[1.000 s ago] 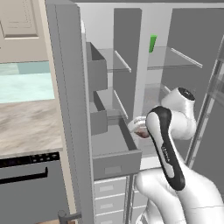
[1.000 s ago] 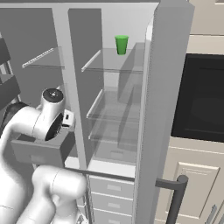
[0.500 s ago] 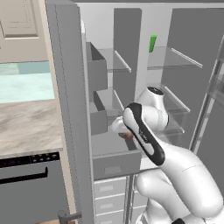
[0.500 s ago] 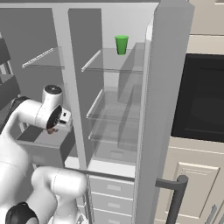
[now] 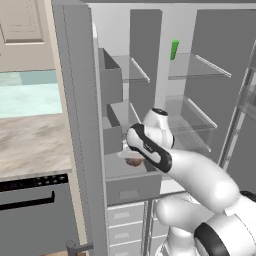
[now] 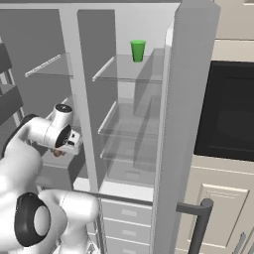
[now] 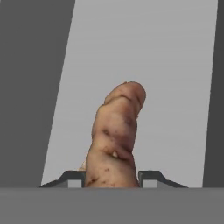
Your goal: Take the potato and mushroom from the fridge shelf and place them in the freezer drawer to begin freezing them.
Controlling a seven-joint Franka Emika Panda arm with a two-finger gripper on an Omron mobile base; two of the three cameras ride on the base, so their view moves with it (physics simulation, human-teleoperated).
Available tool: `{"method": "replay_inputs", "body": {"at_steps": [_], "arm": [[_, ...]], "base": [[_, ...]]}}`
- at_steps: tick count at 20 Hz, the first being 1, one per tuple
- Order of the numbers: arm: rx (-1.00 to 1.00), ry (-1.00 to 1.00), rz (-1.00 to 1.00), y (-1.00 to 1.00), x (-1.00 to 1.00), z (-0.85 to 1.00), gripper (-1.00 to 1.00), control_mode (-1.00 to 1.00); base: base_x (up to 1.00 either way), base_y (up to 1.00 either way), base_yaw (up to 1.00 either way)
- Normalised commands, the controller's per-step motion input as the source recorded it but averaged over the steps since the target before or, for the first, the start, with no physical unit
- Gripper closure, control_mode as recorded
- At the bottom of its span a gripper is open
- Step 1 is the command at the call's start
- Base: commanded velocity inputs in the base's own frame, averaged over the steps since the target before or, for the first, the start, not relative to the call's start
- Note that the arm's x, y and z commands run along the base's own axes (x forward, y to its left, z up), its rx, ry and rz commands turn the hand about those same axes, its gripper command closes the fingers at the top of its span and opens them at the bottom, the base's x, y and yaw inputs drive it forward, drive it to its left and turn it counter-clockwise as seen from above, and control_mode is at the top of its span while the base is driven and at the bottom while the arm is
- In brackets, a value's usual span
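- The potato [image 7: 114,139] sits clamped between the gripper [image 7: 112,177] fingertips, over the freezer drawer [image 5: 131,187] with its grey floor.
- A green cup [image 6: 138,50] stands far on the upper fridge shelf [image 6: 134,75].
- A dark oven [image 6: 225,114] lies right.

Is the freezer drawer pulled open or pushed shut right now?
Open. The freezer drawer juts out from the fridge, its top uncovered, and the gripper holds the potato above it.

Arm bent at the elbow, forearm reaching forward and left, wrist turned downward. Gripper [image 7: 112,176] closed around the potato [image 7: 115,138], one dark fingertip [image 7: 72,177] on each side of it, hand [image 5: 136,152] low beneath the forearm in the left base view.
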Motion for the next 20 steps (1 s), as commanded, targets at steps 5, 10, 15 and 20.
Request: {"method": "replay_inputs", "body": {"at_steps": [5,10,15,20], "arm": [[0.0,0.1,0.0,0.26,0.3,-0.53,1.0,-1.0],[0.0,0.11,0.0,0.07,0.19,-0.48,1.0,-1.0],[0.0,0.01,0.01,0.01,-0.49,-0.67,1.0,-1.0],[0.0,0.01,0.01,0.01,-0.39,-0.59,1.0,-1.0]], "base": [[0.0,0.0,0.0],[0.0,0.0,0.0],[0.0,0.0,0.0],[0.0,0.0,0.0]]}}
